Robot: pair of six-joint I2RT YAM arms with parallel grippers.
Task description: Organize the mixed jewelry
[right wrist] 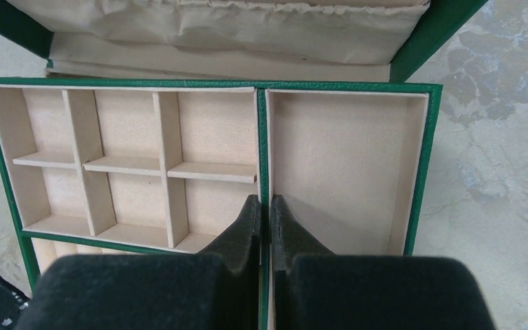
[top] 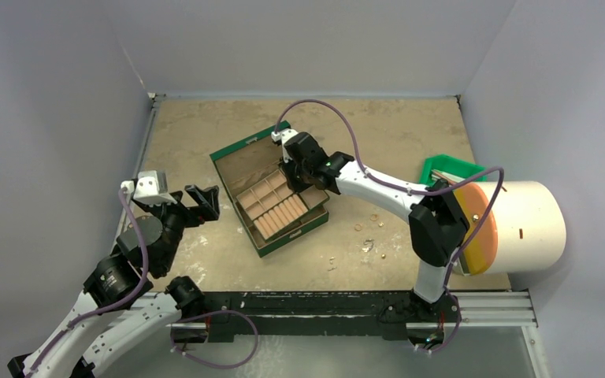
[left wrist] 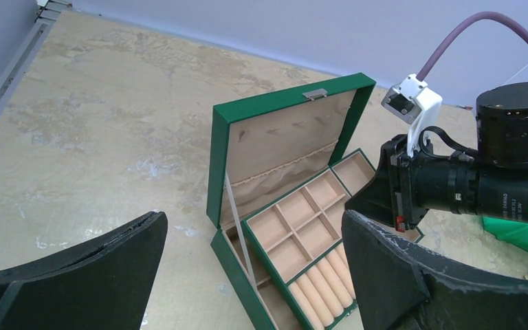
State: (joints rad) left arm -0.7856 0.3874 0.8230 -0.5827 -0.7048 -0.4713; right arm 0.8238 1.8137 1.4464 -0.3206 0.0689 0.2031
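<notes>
The mixed jewelry, several tiny metal pieces [top: 368,245], lies loose on the table right of the green box [top: 246,150]. The box stands open, and its tan insert tray [top: 283,209] sits askew over the box's lower layer. My right gripper [top: 295,175] is shut on the tray's green divider wall [right wrist: 262,137], one finger [right wrist: 244,230] in each neighbouring compartment. All compartments in view are empty. My left gripper [top: 198,201] is open and empty, left of the box. In the left wrist view it [left wrist: 254,268] faces the box [left wrist: 285,127].
A green bin [top: 449,168] sits at the back right. A white cylinder with an orange disc [top: 520,224] lies at the right edge. A metal rail [top: 347,303] runs along the near edge. Grey walls enclose the table.
</notes>
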